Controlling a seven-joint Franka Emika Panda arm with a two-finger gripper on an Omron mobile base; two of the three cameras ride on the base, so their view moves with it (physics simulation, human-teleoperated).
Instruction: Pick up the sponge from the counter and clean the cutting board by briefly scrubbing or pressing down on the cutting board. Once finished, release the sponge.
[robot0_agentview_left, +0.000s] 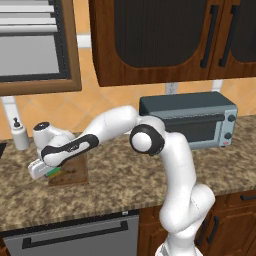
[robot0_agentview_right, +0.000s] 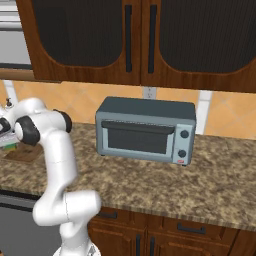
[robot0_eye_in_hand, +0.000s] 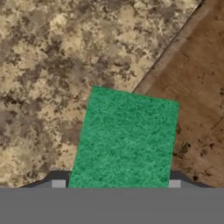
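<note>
Gripper (robot0_eye_in_hand: 113, 183) | I see its 2 fingertips (robot0_eye_in_hand: 58, 183) flanking the sponge (robot0_eye_in_hand: 127, 138), clamped on its sides | sponge straddles the cutting board (robot0_eye_in_hand: 197, 100) edge, partly over the counter (robot0_eye_in_hand: 52, 65) | toaster oven (robot0_agentview_left: 192, 119) well apart on the counter.

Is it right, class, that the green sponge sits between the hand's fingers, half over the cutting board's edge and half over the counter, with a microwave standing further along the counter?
One slip: the appliance is a toaster oven, not a microwave, as the right base view shows. The rest holds: the hand view shows the sponge between the hand's fingers, straddling the cutting board edge and the counter.
</note>
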